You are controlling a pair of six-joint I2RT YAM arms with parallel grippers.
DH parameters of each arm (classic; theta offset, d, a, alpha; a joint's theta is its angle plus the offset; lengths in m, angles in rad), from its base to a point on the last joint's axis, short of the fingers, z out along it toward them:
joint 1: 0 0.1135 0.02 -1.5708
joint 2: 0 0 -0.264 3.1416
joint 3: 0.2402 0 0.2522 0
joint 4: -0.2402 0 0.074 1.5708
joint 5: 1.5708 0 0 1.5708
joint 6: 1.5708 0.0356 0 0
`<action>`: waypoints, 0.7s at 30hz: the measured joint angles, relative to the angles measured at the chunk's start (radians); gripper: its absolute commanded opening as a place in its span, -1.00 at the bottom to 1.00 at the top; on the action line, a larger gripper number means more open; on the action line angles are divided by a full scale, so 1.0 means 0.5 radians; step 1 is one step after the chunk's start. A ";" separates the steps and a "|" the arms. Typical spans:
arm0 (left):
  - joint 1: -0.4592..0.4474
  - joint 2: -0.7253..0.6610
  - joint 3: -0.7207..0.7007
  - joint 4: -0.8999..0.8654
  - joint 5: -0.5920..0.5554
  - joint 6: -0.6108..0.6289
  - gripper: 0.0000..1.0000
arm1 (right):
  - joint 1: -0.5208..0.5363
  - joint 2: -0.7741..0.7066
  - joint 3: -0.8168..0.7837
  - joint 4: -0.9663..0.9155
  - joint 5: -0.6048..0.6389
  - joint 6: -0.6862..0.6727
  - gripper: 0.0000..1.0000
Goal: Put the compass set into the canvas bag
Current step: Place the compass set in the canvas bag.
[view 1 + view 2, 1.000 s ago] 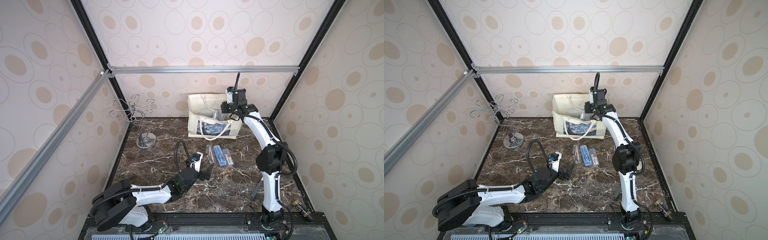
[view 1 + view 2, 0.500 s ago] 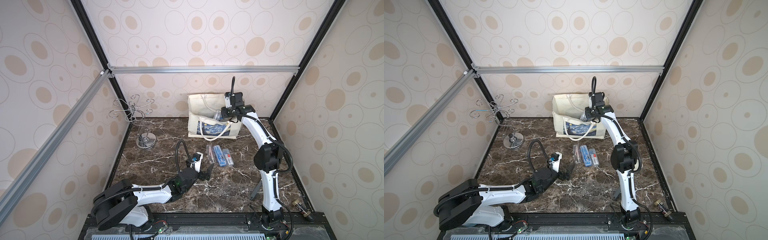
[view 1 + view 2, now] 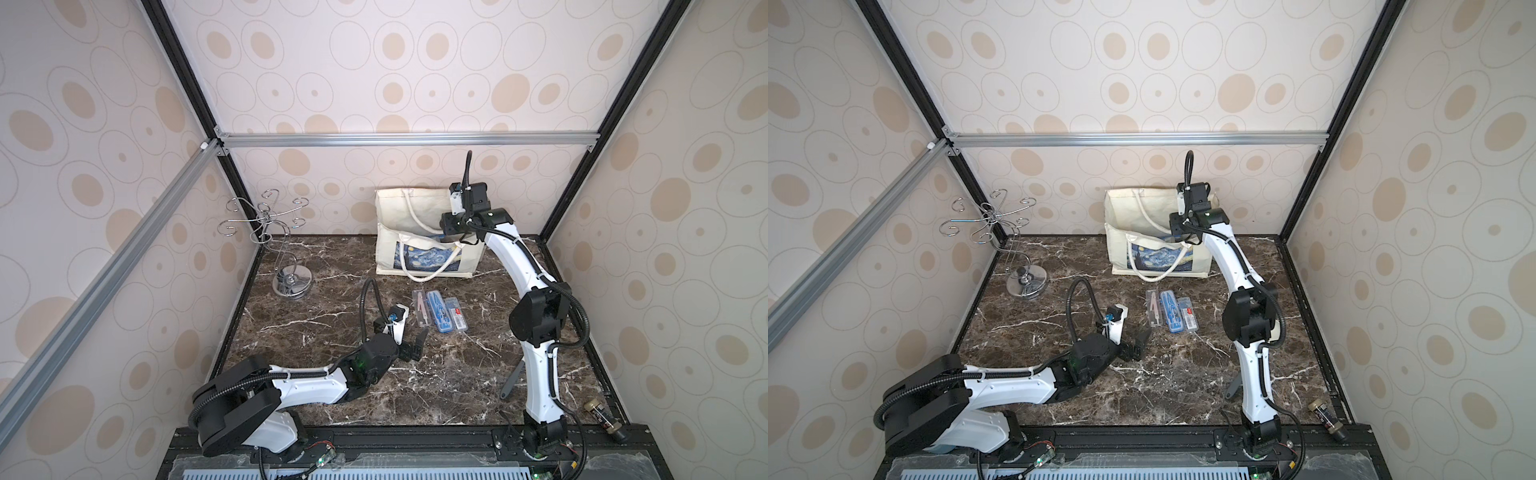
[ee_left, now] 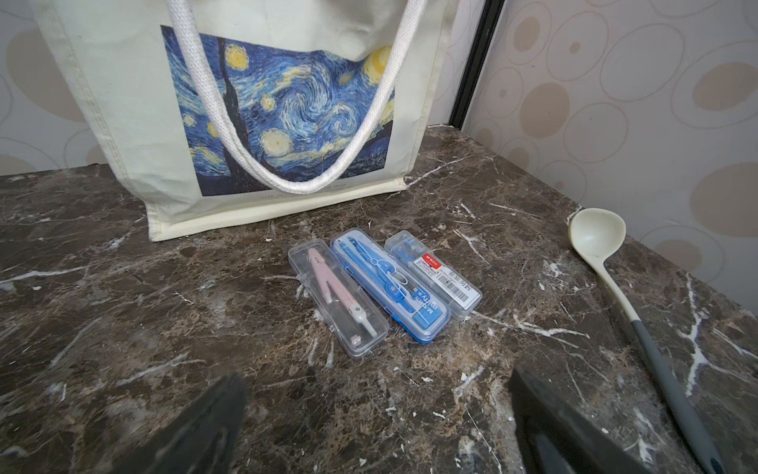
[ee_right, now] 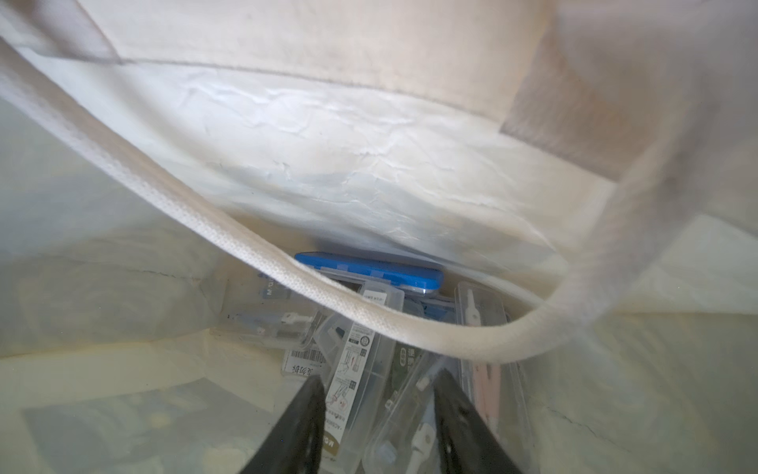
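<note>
The canvas bag stands upright at the back of the marble table, print facing forward. My right gripper reaches down into its mouth, jaws open; several compass-set cases lie heaped on the bag's bottom below them, under a rope handle. Three more compass sets lie side by side in front of the bag: a clear case with a pink compass, a blue case and a clear barcoded case. My left gripper hovers open just short of them, holding nothing.
A cream ladle with a grey handle lies to the right of the cases. A wire hook stand stands at the back left. A small bottle lies at the front right corner. Frame posts and walls enclose the table.
The right gripper's jaws have parted inside the bag, from shut to open. The left arm has moved slightly; the three cases on the table have not moved.
</note>
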 measured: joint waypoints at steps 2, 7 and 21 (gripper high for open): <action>0.000 0.016 0.008 -0.011 -0.013 -0.013 1.00 | 0.000 -0.082 -0.066 0.011 -0.024 0.002 0.01; 0.001 0.048 0.021 -0.053 -0.016 -0.023 1.00 | 0.000 -0.460 -0.330 0.071 -0.109 0.015 0.05; 0.039 0.107 0.057 -0.047 0.031 -0.057 1.00 | 0.001 -1.315 -1.509 0.554 -0.388 0.156 0.05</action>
